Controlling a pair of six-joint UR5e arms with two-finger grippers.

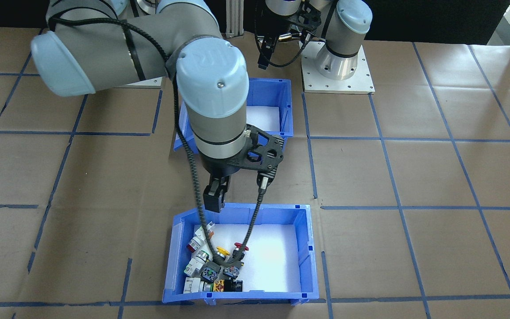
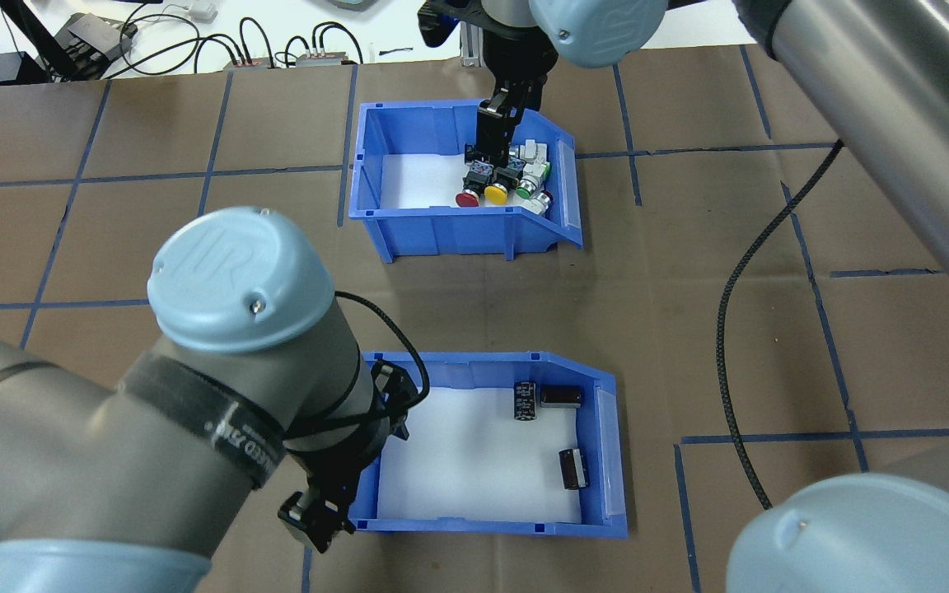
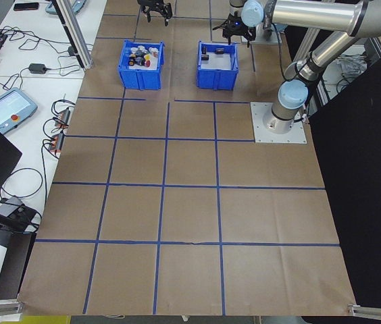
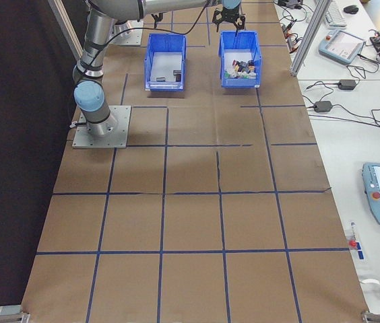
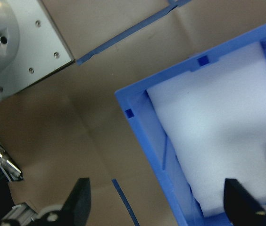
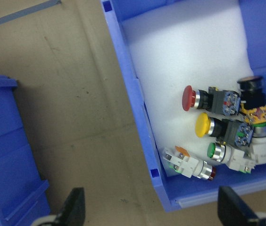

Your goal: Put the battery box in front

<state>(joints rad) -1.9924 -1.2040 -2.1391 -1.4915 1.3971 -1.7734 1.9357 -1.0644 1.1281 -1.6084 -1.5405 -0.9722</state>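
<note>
The battery box (image 2: 491, 369) is the blue bin nearest the robot, with three dark cylinders (image 2: 526, 401) on its white floor. My left gripper (image 2: 322, 515) hangs at its near left corner. In the left wrist view the gripper (image 5: 156, 207) is open, with one finger outside the box's wall (image 5: 168, 183) and one over the floor. The matching bin of switches (image 2: 409, 222) stands farther out. My right gripper (image 1: 214, 201) is open over its robot-side wall. In the right wrist view it (image 6: 152, 209) straddles that wall (image 6: 137, 117), beside red, yellow and green buttons (image 6: 203, 125).
Both bins sit one behind the other on brown paper gridded with blue tape. The left arm's metal base plate (image 1: 339, 66) lies close beside the battery box. A black cable (image 2: 759, 272) hangs over the table at the right. A side bench (image 4: 352, 60) carries cables and tablets.
</note>
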